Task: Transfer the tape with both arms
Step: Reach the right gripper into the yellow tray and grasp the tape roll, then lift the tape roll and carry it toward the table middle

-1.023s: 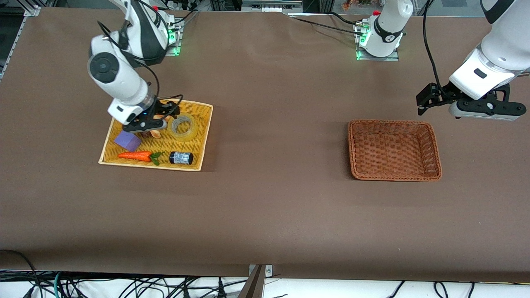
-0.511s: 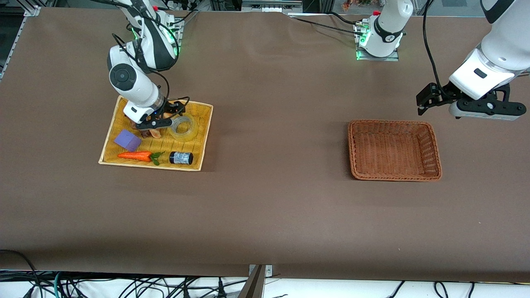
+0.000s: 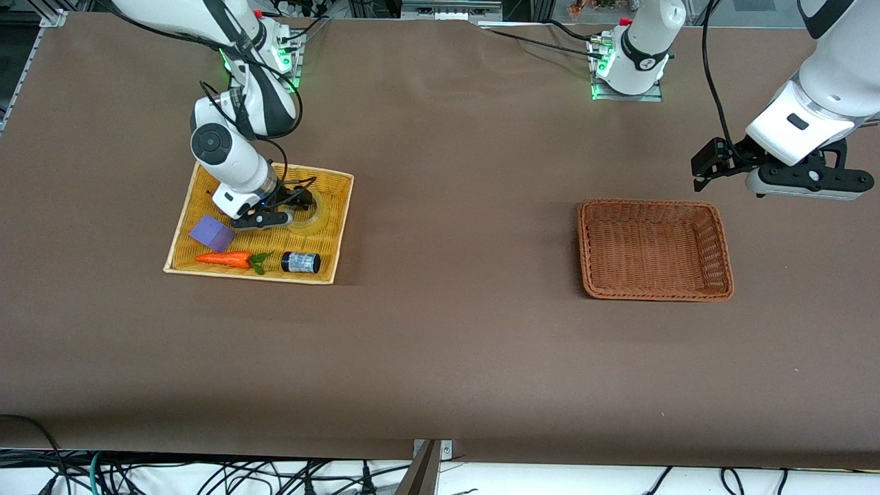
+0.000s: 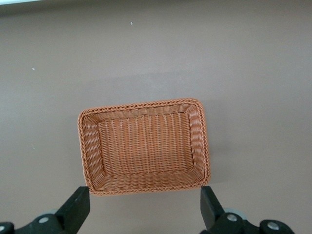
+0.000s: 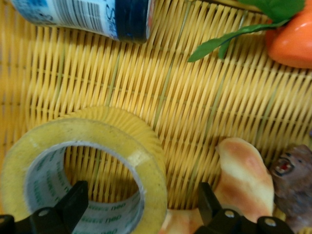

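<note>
The tape (image 5: pixel 83 165) lies flat in the yellow tray (image 3: pixel 337 227) at the right arm's end of the tabletop (image 3: pixel 447 344), hole facing up, in the part of the tray farther from the front camera. In the front view it is partly hidden under the right gripper (image 3: pixel 292 206); the right wrist view shows it plainly, a thick ring with a wide hole.

It looks light and stiff, a hard ring that should not give under a squeeze. Its outer face is smooth and likely a little slippery, so the surest hold is probably across the wall of the ring, one finger inside the hole and one outside.

The right gripper is low over the roll with its fingers spread, one fingertip (image 5: pixel 73 202) at the hole and the other outside the rim, nothing grasped yet. A bread-like piece (image 5: pixel 243 175) lies close beside the roll near the outer finger and could be nudged.

Nearer the front camera in the tray are a small dark jar (image 3: pixel 300 262), a carrot (image 3: pixel 223 258) and a purple block (image 3: pixel 212 233).

The left gripper (image 3: pixel 715 165) waits released above the tabletop beside the brown basket (image 3: pixel 653 292), which holds nothing.
</note>
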